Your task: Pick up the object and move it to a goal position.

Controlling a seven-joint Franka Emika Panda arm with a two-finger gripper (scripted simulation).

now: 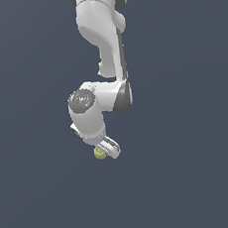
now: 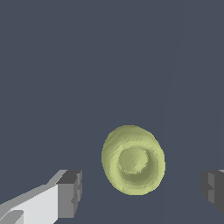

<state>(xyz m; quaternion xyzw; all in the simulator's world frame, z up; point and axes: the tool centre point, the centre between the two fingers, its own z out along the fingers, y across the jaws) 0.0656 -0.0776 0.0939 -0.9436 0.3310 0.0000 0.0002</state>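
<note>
The jaws (image 2: 140, 192) stand spread and released, one pad on each side of the knob (image 2: 133, 159), neither touching it. To grasp well, centre the knob between the pads before squeezing. On the tabletop (image 1: 192, 177), the knob (image 1: 100, 154) sits directly under the downward-pointing arm (image 1: 93, 113), at its 6 o'clock.
</note>
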